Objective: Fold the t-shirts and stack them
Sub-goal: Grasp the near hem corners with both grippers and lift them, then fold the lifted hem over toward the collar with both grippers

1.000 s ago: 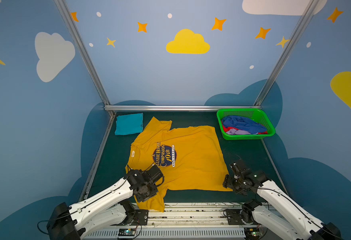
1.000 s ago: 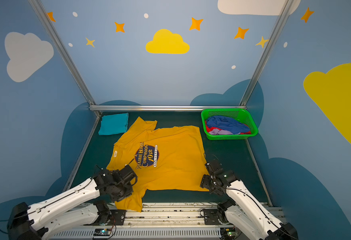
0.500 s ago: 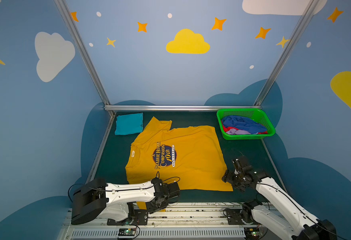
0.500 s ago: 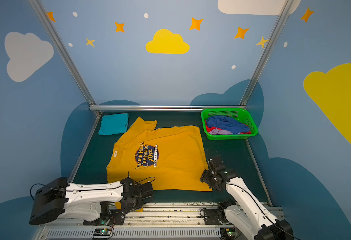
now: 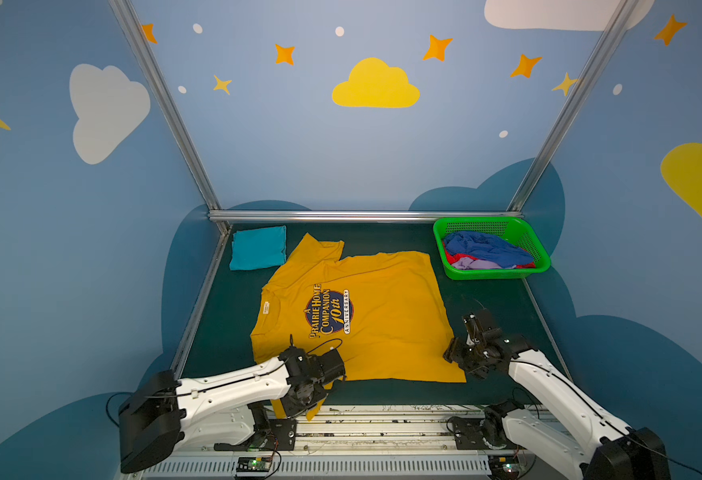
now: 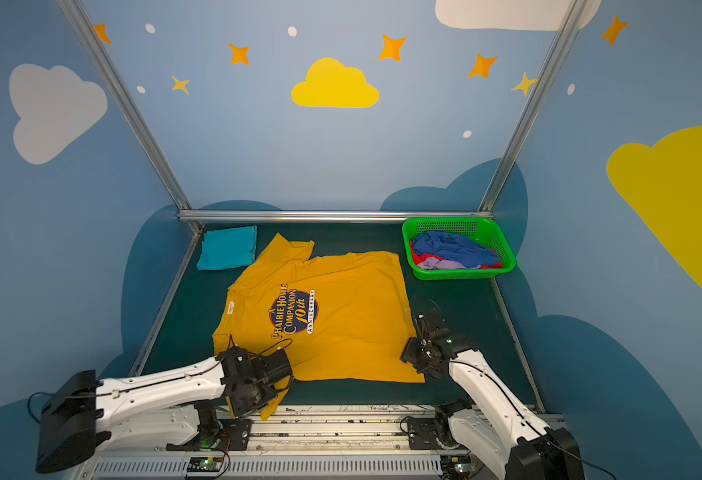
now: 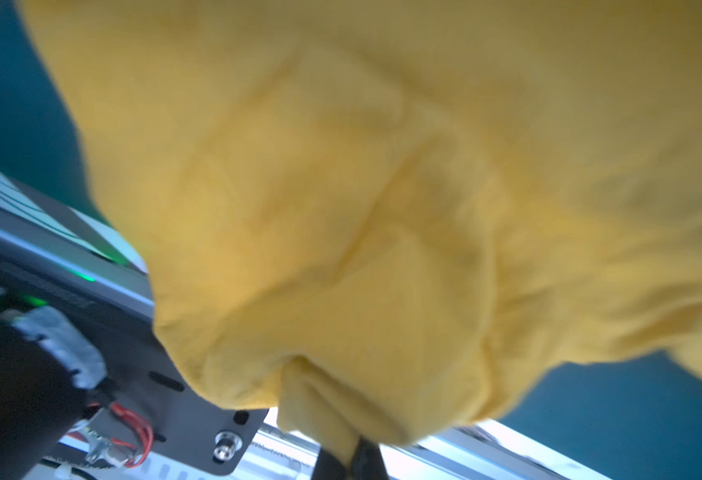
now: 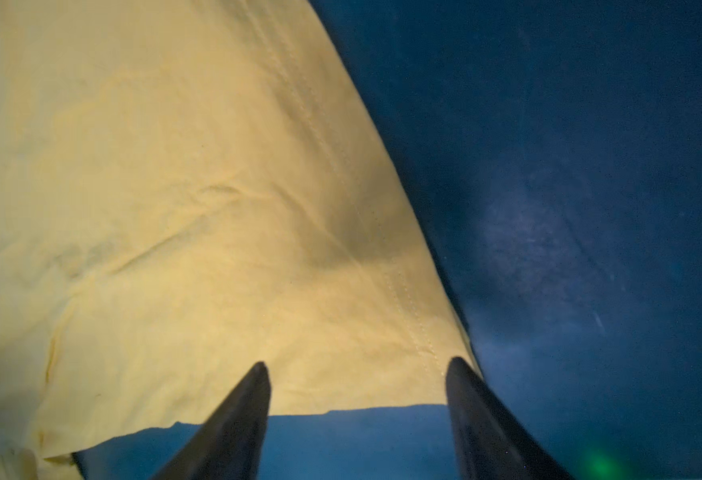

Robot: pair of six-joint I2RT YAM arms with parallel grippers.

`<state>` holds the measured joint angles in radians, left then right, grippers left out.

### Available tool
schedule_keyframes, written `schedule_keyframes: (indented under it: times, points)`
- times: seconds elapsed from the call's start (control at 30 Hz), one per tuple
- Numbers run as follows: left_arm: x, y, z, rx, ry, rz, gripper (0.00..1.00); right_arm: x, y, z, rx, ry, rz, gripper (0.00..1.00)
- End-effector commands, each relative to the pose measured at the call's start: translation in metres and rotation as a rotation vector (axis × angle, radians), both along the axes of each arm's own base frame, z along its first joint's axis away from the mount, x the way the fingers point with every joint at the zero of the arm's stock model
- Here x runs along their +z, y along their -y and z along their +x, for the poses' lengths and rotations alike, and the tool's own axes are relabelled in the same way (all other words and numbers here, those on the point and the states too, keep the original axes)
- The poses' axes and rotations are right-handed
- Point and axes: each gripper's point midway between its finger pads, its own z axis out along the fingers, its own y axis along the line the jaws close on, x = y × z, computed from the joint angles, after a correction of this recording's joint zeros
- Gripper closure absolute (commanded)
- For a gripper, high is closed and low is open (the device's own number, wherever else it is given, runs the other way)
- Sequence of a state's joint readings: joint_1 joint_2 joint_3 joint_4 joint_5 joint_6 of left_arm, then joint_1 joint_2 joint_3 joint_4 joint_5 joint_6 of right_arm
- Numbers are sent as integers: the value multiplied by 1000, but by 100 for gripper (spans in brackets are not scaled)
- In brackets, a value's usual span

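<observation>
Left gripper (image 7: 347,457) is pinching the yellow tee (image 5: 382,316) by its lower-left sleeve; right gripper (image 8: 357,363) is hovering partly open at its lower-right corner.

walls: blue panels (image 5: 299,158), painted yellow cloud (image 5: 375,85), white cloud (image 5: 104,112), orange stars (image 5: 285,54) (darker blue cloud shapes low down) | frame: aluminium posts (image 5: 166,108), back rail (image 5: 362,215) | floor: dark green mat (image 5: 382,235) | front: slotted metal rail (image 5: 382,424) | light: even, soft
</observation>
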<state>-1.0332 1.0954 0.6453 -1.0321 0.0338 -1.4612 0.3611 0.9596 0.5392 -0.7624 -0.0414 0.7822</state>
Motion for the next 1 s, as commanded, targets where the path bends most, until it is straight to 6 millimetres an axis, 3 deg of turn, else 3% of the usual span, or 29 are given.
schedule_keyframes:
  times: [0.0,0.2,0.5,0.8,0.83,0.87,0.93,0.97]
  points:
    - [37,-15,27,-16,126,0,96,-2,9,-6,-13,-18,-39,22]
    - [72,-26,59,-17,167,-7,96,-14,13,-17,-37,-90,-45,19]
    - [74,-23,83,-57,145,13,96,-24,8,-26,-17,-168,-30,30]
    - [92,-37,120,-54,175,10,96,-22,8,-42,12,-415,-93,22]
    - [93,-37,123,-55,176,9,96,-22,3,-41,21,-441,-69,26]
    - [94,-37,126,-59,179,7,96,-26,-3,-42,25,-474,-50,38]
    - [93,-36,131,-60,175,1,96,-32,-15,-37,18,-486,13,86]
    - [93,-36,133,-59,170,-3,96,-34,-21,-32,11,-476,38,100]
